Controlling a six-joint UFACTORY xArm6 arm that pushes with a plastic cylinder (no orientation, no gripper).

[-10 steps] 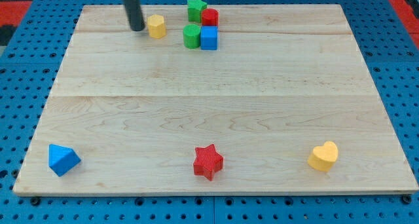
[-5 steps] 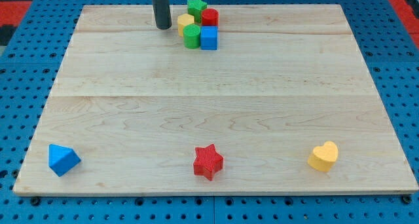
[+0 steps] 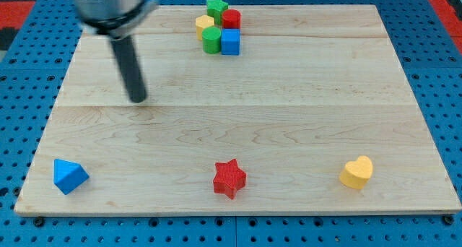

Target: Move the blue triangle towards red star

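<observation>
The blue triangle (image 3: 69,176) lies near the board's bottom left corner. The red star (image 3: 229,178) lies at the bottom centre, well to the triangle's right. My tip (image 3: 137,99) is moving fast, low over the board left of centre, above and to the right of the blue triangle, far from both blocks and touching neither.
A tight cluster sits at the top centre: a green star (image 3: 216,6), a red cylinder (image 3: 231,19), a yellow block (image 3: 204,24), a green cylinder (image 3: 211,40) and a blue cube (image 3: 230,42). A yellow heart (image 3: 357,172) lies at the bottom right.
My tip pushed the yellow block rightward into the top cluster, then moved down and left to the board's left-centre. The blue triangle and red star have not moved.
</observation>
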